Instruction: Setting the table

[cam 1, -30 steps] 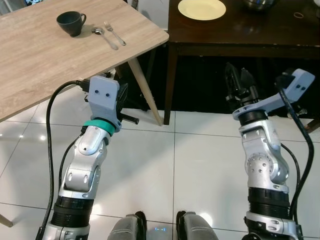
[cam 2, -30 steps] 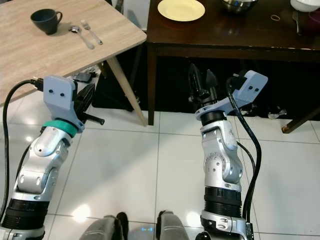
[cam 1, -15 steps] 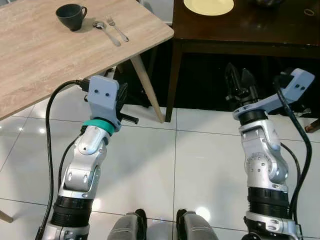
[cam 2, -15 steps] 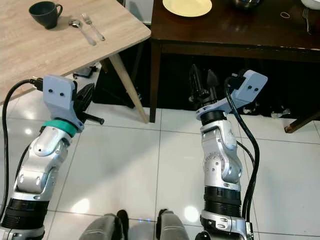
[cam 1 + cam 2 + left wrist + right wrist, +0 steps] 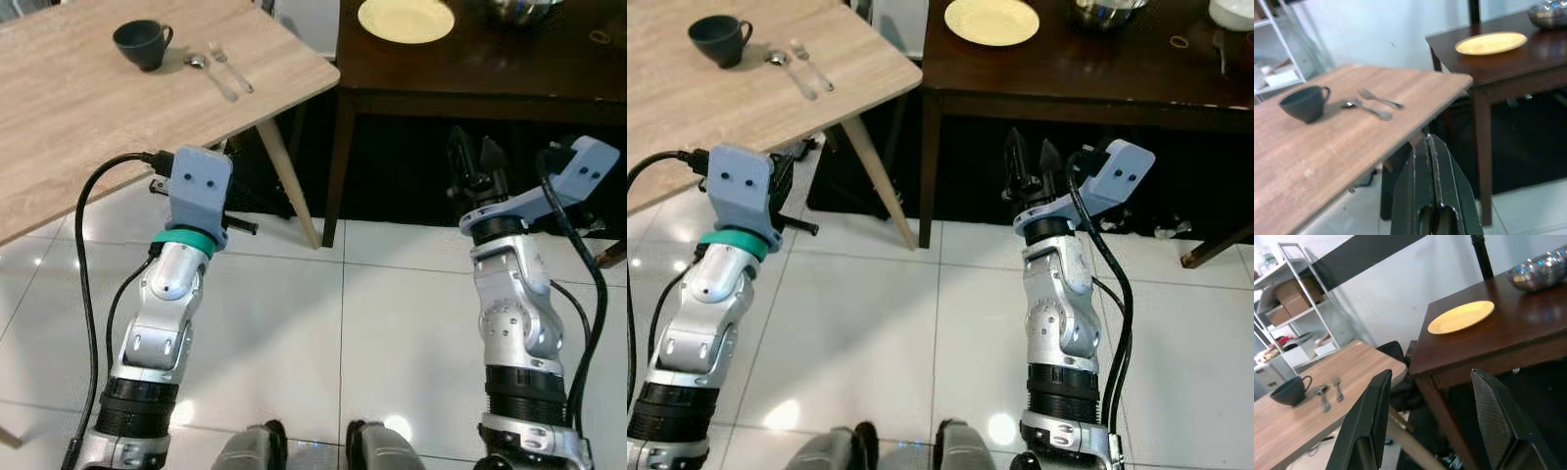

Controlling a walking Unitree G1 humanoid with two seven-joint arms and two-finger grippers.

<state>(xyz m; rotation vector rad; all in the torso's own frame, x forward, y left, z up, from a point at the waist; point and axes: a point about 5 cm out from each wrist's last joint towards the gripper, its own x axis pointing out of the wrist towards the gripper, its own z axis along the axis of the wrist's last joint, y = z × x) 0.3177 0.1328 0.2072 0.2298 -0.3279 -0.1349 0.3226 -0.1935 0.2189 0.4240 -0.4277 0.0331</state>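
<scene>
Left gripper [image 5: 1432, 147] has kept its height, jaws pressed together; yellow plate [image 5: 1461, 317] lies beyond right gripper's [image 5: 1432, 421] spread jaws.

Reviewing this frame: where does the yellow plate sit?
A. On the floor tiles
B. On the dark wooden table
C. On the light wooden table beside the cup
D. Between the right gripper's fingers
B: the yellow plate lies on the dark wooden table, apart from the cup on the light wooden table.

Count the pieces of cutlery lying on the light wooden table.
2: a spoon next to the dark cup, and a fork lying alongside the spoon on the side away from the cup. Part of the tabletop is out of frame, so more may exist.
</scene>
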